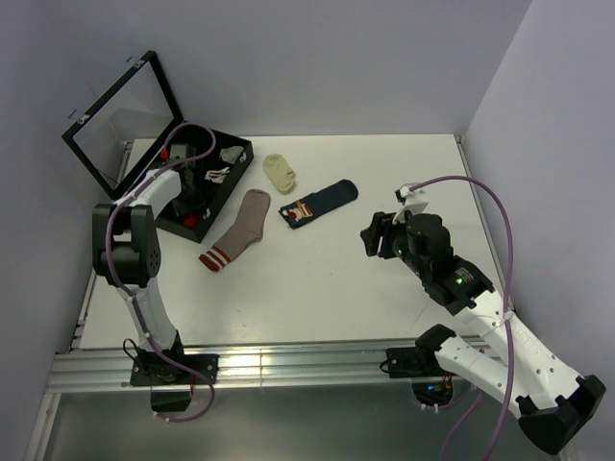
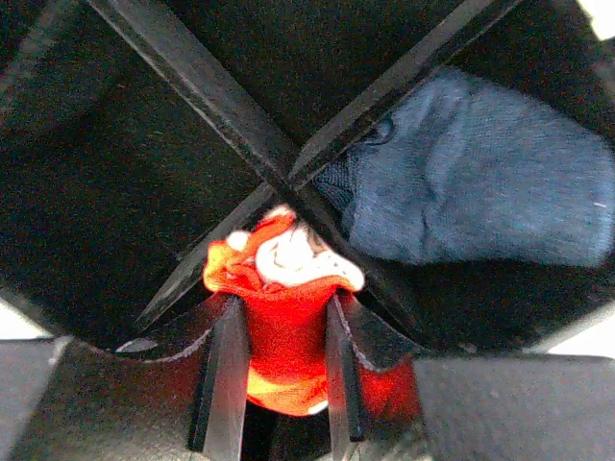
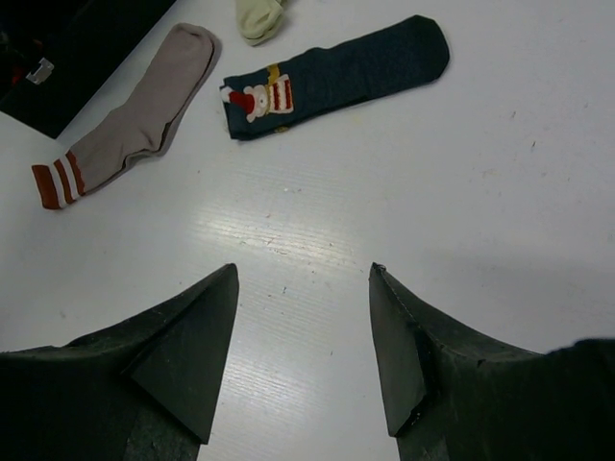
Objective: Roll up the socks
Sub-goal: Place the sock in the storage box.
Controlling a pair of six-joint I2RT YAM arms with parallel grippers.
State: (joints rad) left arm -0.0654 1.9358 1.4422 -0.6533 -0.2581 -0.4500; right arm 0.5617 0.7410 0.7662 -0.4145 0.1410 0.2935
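A dusty-pink sock (image 1: 242, 228) with a red-and-white striped cuff lies flat on the table; it also shows in the right wrist view (image 3: 144, 120). A navy sock (image 1: 319, 203) with a red-white pattern lies flat to its right and shows in the right wrist view too (image 3: 336, 77). My left gripper (image 1: 193, 205) is down inside the black box (image 1: 236, 177). In the left wrist view the left gripper (image 2: 283, 309) is shut on bunched red fabric with a pale patch (image 2: 286, 331), a sock seen only in part. My right gripper (image 1: 373, 235) is open and empty above bare table, right of the navy sock (image 3: 304, 274).
A small pale-yellow sock (image 1: 281, 172) lies behind the two flat socks. The box has its lid (image 1: 123, 117) propped open at the back left, crossed dividers (image 2: 240, 125), small white-grey items (image 1: 228, 156) and a blue-grey cloth item (image 2: 480, 182) in a neighbouring compartment.
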